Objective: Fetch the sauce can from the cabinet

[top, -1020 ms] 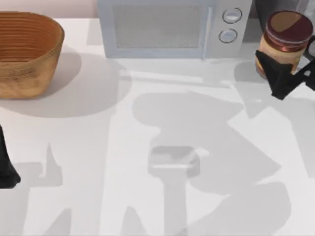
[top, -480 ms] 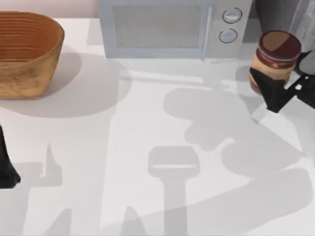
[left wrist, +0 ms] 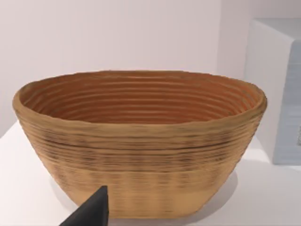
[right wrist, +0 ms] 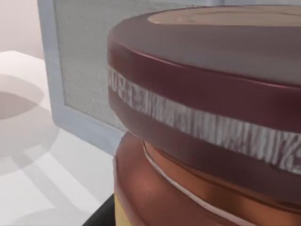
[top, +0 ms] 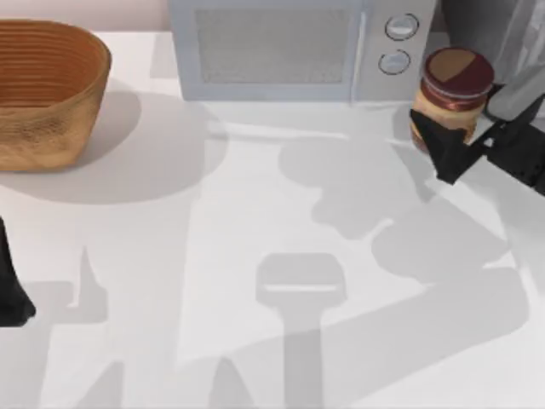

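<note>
Sauce can [top: 451, 95] sits at about two o'clock in the top view, just right of the microwave's [top: 302, 47] two knobs and in front of the dark grey cabinet [top: 490, 30] at the far right corner. Its maroon lid with a tan patch faces up, tan sides below. The right gripper [top: 444, 136] comes in from the three o'clock edge and has its black fingers clamped on the can's lower body, one finger [top: 447, 153] plainly dark against the white table [top: 255, 221]. A woven basket [top: 47, 89] stands at ten o'clock, well apart from the can. The left arm [top: 10, 285] waits at the nine o'clock edge, a dark shape low on the table side; I cannot tell how its fingers stand.

From the left wrist, the basket [left wrist: 141, 141] stands upright on the table [left wrist: 19, 188], ribbed inside and out, with a pale corner of the microwave [left wrist: 277, 89] beside it. A black fingertip [left wrist: 91, 212] of the left gripper pokes in at six o'clock, short of the basket's wall.

From the right wrist, the sauce can [right wrist: 211, 117] looms very close: maroon lid with a silvery ribbed band, brown-orange body beneath. Behind it is the microwave's [right wrist: 80, 70] framed mesh door, and the table [right wrist: 42, 179] lies pale at eight o'clock. A bit of black finger [right wrist: 101, 214] shows against the can's base.
</note>
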